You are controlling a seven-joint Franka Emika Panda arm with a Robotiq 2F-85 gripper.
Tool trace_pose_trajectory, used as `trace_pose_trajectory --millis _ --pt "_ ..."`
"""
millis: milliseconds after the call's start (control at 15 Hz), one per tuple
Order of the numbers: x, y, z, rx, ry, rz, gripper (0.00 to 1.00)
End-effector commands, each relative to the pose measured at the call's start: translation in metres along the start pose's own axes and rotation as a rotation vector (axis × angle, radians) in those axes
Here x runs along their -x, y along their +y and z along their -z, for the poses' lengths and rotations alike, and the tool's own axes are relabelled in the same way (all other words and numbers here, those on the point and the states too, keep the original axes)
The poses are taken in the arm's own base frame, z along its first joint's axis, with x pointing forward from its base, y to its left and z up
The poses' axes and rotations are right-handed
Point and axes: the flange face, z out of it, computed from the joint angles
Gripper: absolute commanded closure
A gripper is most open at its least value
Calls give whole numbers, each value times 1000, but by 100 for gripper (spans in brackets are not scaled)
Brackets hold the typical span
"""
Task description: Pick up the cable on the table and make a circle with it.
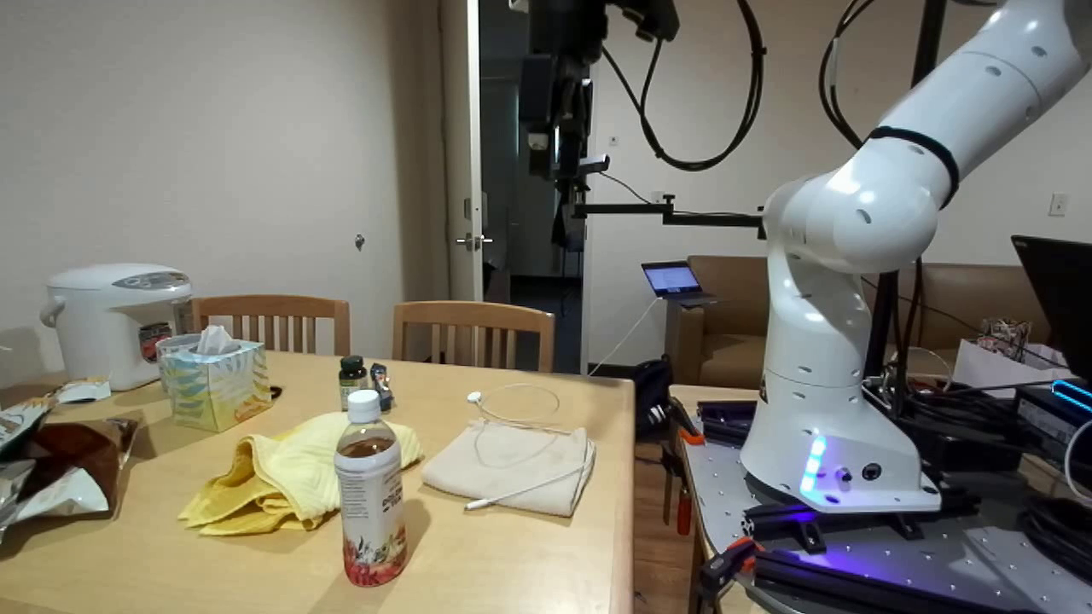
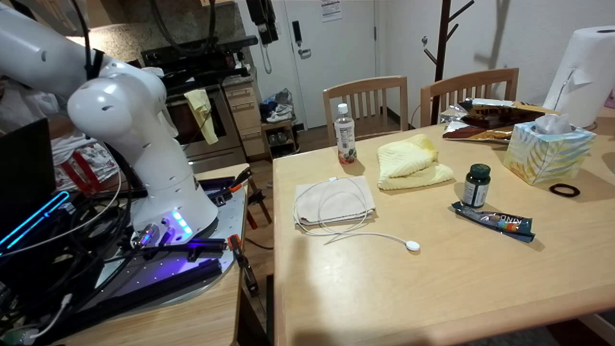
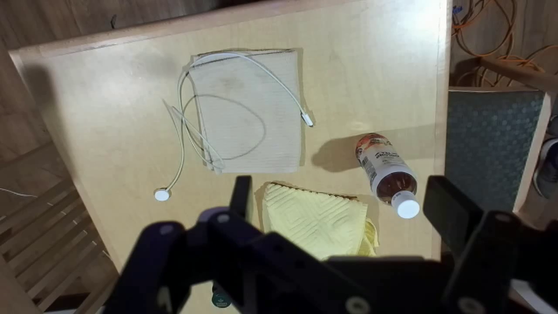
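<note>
The white cable (image 1: pixel 527 493) lies loosely looped, partly on a folded pale cloth and partly on the table (image 1: pixel 478 571). It shows in both exterior views (image 2: pixel 384 235) and in the wrist view (image 3: pixel 231 53). Its round white disc end (image 3: pixel 161 194) rests on bare wood, also seen in an exterior view (image 2: pixel 412 246). Its small plug end (image 3: pixel 307 119) lies just past the cloth's edge, on the bottle's side. My gripper (image 3: pixel 342 196) is open and empty, high above the table. In an exterior view the gripper (image 1: pixel 560 162) is dark and its fingers are hard to make out.
The pale cloth (image 3: pixel 279 148) lies under the cable. A yellow cloth (image 3: pixel 314 218) and an upright tea bottle (image 3: pixel 386 165) are close by. A dark green pill bottle (image 2: pixel 476 185), a snack bar (image 2: pixel 495 222), a tissue box (image 2: pixel 547 149) and snack bags (image 2: pixel 495 120) stand farther off.
</note>
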Motion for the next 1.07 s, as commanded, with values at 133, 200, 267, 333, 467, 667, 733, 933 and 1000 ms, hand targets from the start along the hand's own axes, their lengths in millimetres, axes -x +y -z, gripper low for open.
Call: trace_pose_trajectory --millis 133,200,267,333,467,667,733,933,1000 --pt "-3 4 -1 8 -15 -6 0" --pt "-4 6 0 4 -9 -23 0" --pt "-7 10 3 -10 -12 -36 0" --pt "-10 14 4 -21 -12 -51 0" --pt "-16 24 8 -41 -11 -85 0" --pt "-24 39 11 -67 -19 -113 0" --pt "-29 45 11 -80 -21 -130 0" --pt "-42 59 6 -87 -34 -158 0" --pt "-49 62 0 -78 -55 -166 0"
